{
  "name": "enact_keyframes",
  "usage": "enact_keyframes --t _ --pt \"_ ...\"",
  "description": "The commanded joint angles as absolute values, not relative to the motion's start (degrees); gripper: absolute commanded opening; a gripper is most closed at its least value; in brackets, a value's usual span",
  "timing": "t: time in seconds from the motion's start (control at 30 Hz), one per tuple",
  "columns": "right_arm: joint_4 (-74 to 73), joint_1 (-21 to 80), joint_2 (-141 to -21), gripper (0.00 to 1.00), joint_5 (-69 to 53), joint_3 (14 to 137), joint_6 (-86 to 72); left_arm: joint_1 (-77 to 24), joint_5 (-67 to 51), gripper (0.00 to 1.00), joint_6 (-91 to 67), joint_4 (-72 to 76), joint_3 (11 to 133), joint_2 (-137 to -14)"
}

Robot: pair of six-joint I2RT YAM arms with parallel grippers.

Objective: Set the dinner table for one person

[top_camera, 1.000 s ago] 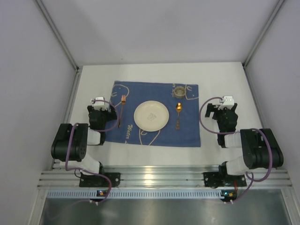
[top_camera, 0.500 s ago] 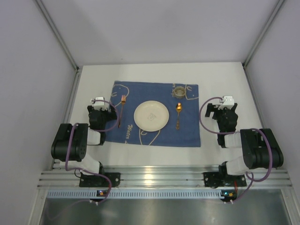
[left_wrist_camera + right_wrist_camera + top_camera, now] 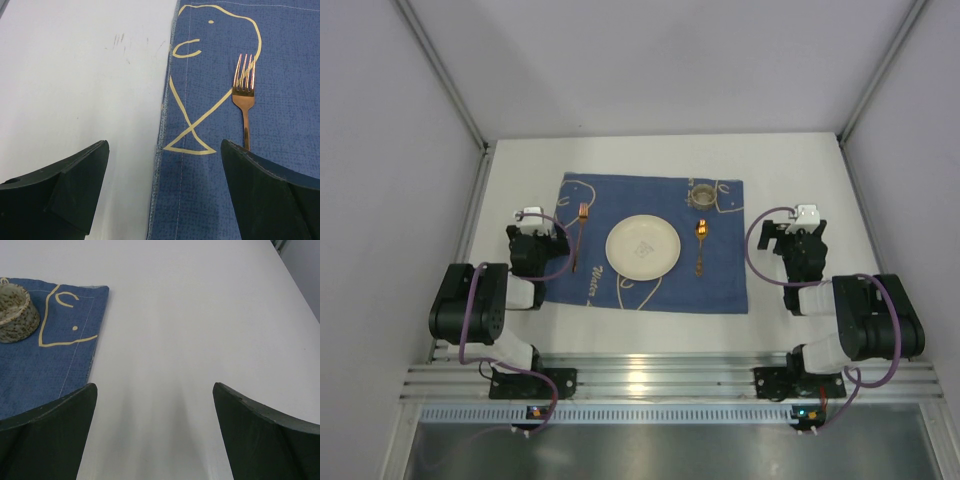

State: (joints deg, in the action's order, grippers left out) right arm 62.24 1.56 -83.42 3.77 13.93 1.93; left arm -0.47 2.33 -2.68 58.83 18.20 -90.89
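A blue placemat (image 3: 650,290) with pale line drawings lies on the white dinner table (image 3: 650,155). On it sit a cream plate (image 3: 642,247), a copper fork (image 3: 580,232) to its left, a copper spoon (image 3: 700,245) to its right and a small speckled cup (image 3: 702,195) at the far right corner. My left gripper (image 3: 533,222) is open over the mat's left edge (image 3: 161,150), with the fork (image 3: 244,95) just ahead of its right finger. My right gripper (image 3: 802,222) is open above bare tabletop, right of the mat, with the cup (image 3: 15,312) ahead on its left.
Grey enclosure walls with metal corner posts (image 3: 445,75) close in the table on three sides. An aluminium rail (image 3: 660,380) carries both arm bases at the near edge. White tabletop lies beyond the mat and to the right of it (image 3: 200,300).
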Motion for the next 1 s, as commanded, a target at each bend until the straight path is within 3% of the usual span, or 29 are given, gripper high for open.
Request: enact_keyframes --t 0.0,0.97 --pt "66.4 2.2 -83.1 1.0 5.0 14.8 1.9 -0.4 1.2 0.99 -2.9 63.2 18.0 -90.4" --pt "66.0 0.6 -83.1 1.0 3.2 14.9 0.9 -0.4 1.2 0.98 -2.9 63.2 18.0 -90.3"
